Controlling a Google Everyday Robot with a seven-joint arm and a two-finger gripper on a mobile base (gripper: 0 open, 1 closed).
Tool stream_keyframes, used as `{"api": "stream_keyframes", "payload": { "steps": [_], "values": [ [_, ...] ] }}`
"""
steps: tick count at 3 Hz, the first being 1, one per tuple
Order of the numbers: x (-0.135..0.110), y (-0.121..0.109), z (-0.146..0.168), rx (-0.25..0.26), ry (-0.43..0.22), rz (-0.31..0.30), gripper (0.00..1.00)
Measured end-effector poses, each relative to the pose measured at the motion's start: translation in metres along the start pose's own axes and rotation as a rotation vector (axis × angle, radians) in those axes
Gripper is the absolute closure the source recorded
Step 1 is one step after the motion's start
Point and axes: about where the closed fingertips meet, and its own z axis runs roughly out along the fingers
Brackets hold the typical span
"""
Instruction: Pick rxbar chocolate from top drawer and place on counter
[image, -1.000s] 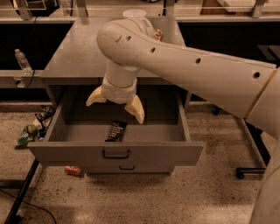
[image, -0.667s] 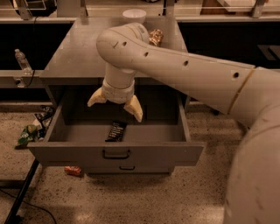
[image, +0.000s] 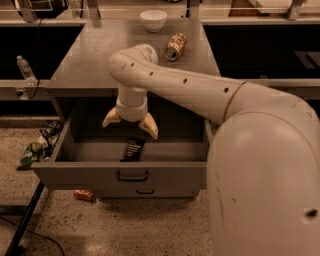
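Observation:
The top drawer (image: 90, 172) stands pulled open, with a dark curved handle (image: 132, 176) on its front. The rxbar chocolate (image: 133, 149), a flat black bar with pale lettering, lies on the drawer floor near the front. My gripper (image: 131, 125) hangs over the open drawer, just above and behind the bar, with its two yellowish fingers (image: 149, 125) spread wide and empty. The counter (image: 95, 55) is the flat grey cabinet top behind the drawer. My white arm reaches in from the right and crosses over the counter's front edge.
A white bowl (image: 153, 20) and a gold-brown can (image: 175, 46) sit at the back of the counter. A lower drawer handle (image: 145, 191) shows below. Litter (image: 34, 152) and a red can (image: 83, 194) lie on the floor at left. A water bottle (image: 24, 69) stands on a left shelf.
The arm has drawn back so the bowl and can on the counter now show. The gripper stays open above the bar in the drawer.

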Motion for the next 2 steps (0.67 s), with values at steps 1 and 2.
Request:
{"api": "stream_keyframes", "payload": {
  "steps": [1,2],
  "values": [
    [0.011,0.000,0.034,-0.013,-0.009,0.019,0.00],
    [0.014,0.001,0.058,-0.025,-0.002,0.025,0.00]
  ]
}}
